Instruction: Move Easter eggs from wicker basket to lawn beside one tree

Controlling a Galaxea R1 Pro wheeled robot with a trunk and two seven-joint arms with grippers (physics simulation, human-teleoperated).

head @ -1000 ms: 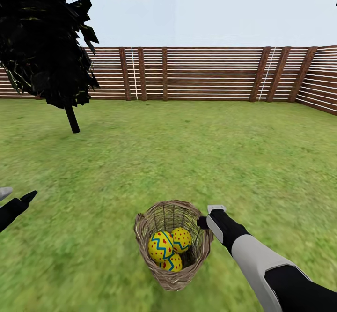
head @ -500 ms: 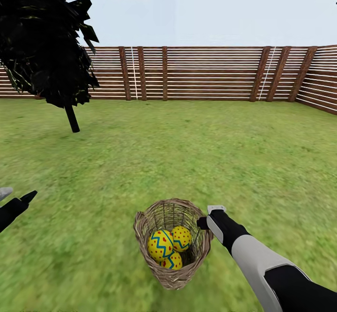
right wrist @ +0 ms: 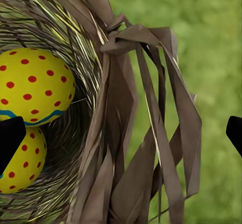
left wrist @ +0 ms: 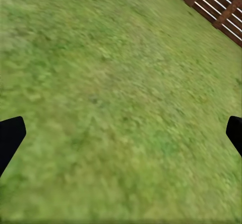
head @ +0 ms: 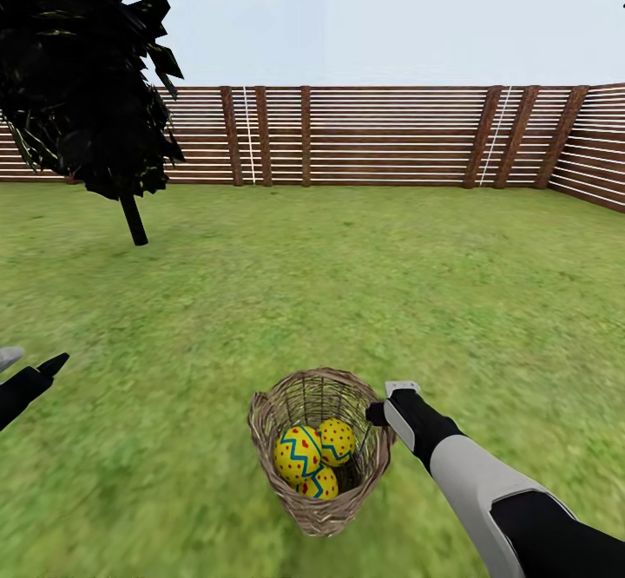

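While the right claw (head: 375, 413) sits at the basket (head: 319, 448) rim, jaws look wide: in the right wrist view one fingertip is inside over the eggs, the other outside over grass, rim wall (right wrist: 131, 133) between them. Nothing clamped yet afaict.

All 3 eggs (head: 312, 461) are in the basket, which stands on the lawn (head: 347, 283) right in front of the robot, tilted a bit toward the camera. Two eggs show close in the wrist cam (right wrist: 30, 88).

Left claw (head: 35, 374) hangs out to the side over bare grass, tips wide apart in its wrist view (left wrist: 121, 133), holding nothing.

Step in hand, imo: grip the rim to carry or tip the basket, or go in for an egg. Tips:
- If gripping the rim, push deeper so the pads bite the thick braid, not loose strands; wicker flexes, so close slow.
- If going for an egg, lift clear of the rim first, then come down from above on the top egg.
- Basket is light & tapered, so it tips easily; avoid side shoves.

Black-trunked tree (head: 87, 83) stands well off, far left, well in front of the fence (head: 391, 135).
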